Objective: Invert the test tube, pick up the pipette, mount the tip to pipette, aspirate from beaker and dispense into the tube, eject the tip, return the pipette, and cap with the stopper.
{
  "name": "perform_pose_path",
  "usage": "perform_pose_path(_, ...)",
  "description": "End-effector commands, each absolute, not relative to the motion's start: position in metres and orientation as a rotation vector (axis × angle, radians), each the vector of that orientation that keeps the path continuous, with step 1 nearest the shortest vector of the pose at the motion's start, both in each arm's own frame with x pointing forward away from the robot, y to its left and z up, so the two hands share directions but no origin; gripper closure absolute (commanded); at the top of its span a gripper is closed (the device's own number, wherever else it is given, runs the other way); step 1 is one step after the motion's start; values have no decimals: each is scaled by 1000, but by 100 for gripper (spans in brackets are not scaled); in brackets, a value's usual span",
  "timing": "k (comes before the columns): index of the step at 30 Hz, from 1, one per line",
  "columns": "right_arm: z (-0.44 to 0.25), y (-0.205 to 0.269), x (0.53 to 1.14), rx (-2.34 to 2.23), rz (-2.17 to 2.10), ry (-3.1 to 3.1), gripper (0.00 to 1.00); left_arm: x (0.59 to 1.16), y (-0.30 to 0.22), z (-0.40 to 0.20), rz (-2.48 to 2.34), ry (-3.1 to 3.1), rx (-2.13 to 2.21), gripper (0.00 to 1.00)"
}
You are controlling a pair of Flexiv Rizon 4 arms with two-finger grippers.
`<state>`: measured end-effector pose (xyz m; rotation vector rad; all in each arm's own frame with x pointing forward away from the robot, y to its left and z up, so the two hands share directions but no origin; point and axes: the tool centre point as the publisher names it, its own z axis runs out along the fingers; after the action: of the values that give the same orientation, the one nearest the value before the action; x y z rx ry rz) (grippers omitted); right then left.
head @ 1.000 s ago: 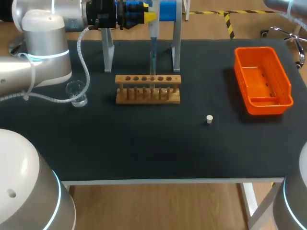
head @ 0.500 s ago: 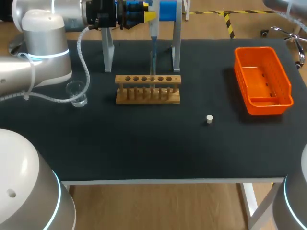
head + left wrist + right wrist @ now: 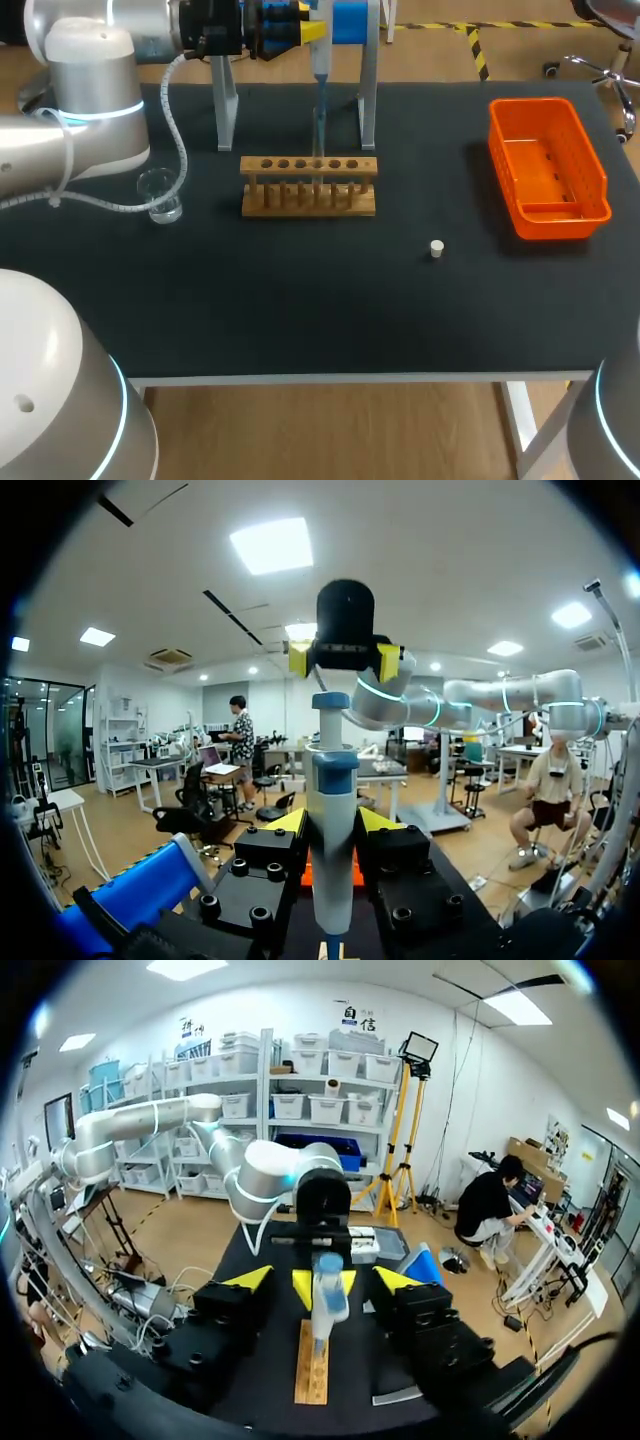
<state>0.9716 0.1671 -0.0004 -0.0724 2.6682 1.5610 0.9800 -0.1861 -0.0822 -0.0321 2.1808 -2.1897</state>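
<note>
Top centre, the left pincer (image 3: 297, 26) grips the pipette (image 3: 320, 80) above the rack (image 3: 308, 186). The right pincer (image 3: 325, 1280) gapes wide. Probably dispensing; next comes ejecting the tip.

No lettering, number or label can be read on the pipette (image 3: 331, 850), rack (image 3: 309, 187), bin (image 3: 547, 212) or stopper (image 3: 437, 248) (the pipette shows only plain white and blue).

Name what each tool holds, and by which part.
Left tool: the pipette, by its white body below the blue collar. Right tool: nothing, open.
</note>
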Motion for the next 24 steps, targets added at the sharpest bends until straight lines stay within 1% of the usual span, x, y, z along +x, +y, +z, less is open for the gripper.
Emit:
perform_pose_path(1, -34, 143, 967, -89, 1594, 2653, 0, 979, -187, -81, -2186, 2182, -37, 100)
perform_pose_path(10, -115, 141, 963, -171, 1514, 2714, 0, 979, -187, -81, -2186, 2182, -37, 100)
perform_pose_path(24, -175, 160, 980, -241, 1503, 2736, 0, 979, -187, -81, -2186, 2182, -37, 100)
